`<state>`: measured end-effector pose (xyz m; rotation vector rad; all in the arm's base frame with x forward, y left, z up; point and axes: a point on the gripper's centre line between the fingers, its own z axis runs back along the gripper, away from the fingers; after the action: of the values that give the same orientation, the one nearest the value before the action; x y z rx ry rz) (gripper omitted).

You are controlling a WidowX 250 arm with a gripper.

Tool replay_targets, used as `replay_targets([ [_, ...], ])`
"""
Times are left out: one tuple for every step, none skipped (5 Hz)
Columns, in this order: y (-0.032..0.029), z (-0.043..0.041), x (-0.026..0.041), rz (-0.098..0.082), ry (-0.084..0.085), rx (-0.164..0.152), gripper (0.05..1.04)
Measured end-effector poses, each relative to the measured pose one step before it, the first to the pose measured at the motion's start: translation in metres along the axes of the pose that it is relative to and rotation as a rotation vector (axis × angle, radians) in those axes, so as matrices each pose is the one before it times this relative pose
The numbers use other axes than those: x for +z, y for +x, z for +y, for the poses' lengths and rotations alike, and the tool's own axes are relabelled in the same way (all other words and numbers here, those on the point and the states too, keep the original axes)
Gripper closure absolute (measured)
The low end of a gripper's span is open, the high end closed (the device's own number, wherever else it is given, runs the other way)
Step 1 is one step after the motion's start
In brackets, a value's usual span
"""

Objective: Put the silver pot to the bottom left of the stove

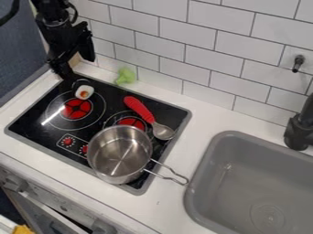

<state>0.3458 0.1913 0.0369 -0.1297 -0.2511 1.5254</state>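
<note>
Silver pot (120,154) stands upright at the bottom right of the stove (40,114), its wire handle pointing toward the grey sink (245,183). Just behind it lies a red-handled spoon (140,109). Farther left, a small white toy (84,92) sits near the stove's back edge, below the black gripper (79,69), whose jaws stand apart, holding nothing. A green toy (126,76) rests by the tiled wall (196,55).
</note>
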Motion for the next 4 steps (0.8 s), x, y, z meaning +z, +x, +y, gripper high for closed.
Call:
replay_targets([
  [-0.00504,0.00848,-0.01364,0.0237,0.0377,0.0104,0.083],
  [-0.01038,0.01238,0.00571,-0.0080,0.0132,0.0628,0.083],
  [-0.00958,0.00683,0.02858,-0.0431,-0.0442,0.0520,0.083],
  [-0.01255,0.01297,0.01948,-0.0190,-0.0152,0.0235,0.083],
])
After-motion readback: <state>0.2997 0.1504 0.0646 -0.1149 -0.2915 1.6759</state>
